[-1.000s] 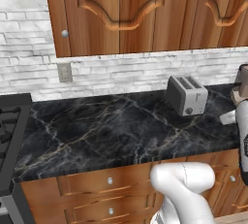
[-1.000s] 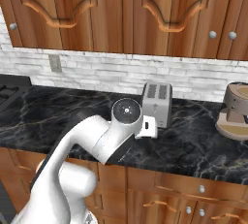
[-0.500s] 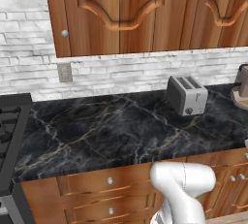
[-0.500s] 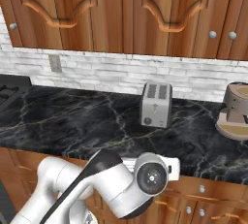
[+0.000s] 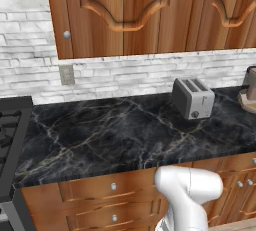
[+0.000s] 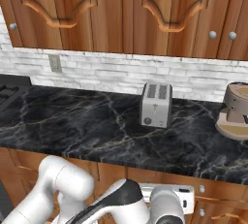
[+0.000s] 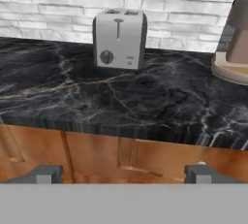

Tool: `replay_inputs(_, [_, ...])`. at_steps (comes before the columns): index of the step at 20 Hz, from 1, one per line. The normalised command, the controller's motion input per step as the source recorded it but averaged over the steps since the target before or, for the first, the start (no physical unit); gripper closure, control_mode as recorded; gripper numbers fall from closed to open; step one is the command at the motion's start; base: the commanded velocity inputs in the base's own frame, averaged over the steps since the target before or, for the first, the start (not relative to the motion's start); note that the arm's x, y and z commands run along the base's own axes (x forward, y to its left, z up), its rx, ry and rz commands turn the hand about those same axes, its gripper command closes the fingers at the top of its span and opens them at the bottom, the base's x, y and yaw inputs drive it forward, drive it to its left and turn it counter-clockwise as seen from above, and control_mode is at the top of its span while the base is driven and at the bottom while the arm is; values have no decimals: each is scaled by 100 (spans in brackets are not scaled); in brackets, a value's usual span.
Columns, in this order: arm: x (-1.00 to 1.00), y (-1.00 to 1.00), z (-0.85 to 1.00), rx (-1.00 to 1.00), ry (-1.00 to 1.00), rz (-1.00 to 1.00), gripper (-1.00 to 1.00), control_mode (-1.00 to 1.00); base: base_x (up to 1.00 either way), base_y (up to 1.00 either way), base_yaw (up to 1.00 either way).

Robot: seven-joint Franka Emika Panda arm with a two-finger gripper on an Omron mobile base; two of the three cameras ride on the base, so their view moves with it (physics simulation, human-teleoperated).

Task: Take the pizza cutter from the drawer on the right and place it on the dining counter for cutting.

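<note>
Two dark fingertips (image 7: pixel 46 173) rise at the bottom edge of the hand view, far apart from each other, so the gripper (image 7: pixel 123 174) is spread wide and holds nothing. It looks at the wooden cabinet front (image 7: pixel 97 155) below the edge of the black marble worktop (image 7: pixel 121 97). The toaster (image 7: pixel 119 39) stands in the upper middle of that frame against the white brick wall (image 7: pixel 58 5), and a brown appliance (image 7: pixel 232 48) sits at the upper right edge.

The pizza cutter cannot be seen here — by my judgement it lies inside a drawer that is not opened yet. In the right base view the arm (image 6: pixel 116 203) is bent low at the bottom of the frame, in front of the cabinet fronts, where small round knobs (image 6: pixel 201 189) show at the lower right.

For this step, you should keep the fingers wide and bring them level with the knob of the right drawer, so the knob comes between them. Approach straight, not from an angle, and close only when the knob is centred — then pull evenly outward.
</note>
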Motion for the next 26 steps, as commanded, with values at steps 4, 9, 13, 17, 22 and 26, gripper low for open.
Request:
replay_inputs(4, [-1, -49, -65, 0, -15, 0, -100, -100, 0, 0, 0])
replay_inputs(9, [0, -41, -56, 0, -21, 3, -100, -100, 0, 0, 0])
replay_inputs(13, [4, -52, -37, 4, -23, 6, -100, -100, 0, 0, 0])
replay_inputs(17, [18, -52, -39, 6, -21, 11, -100, -100, 0, 0, 0])
replay_inputs(22, [37, -52, -38, 7, -12, 13, -100, -100, 0, 0, 0])
replay_inputs(26, [44, -50, -32, 8, -9, 12, -100, -100, 0, 0, 0])
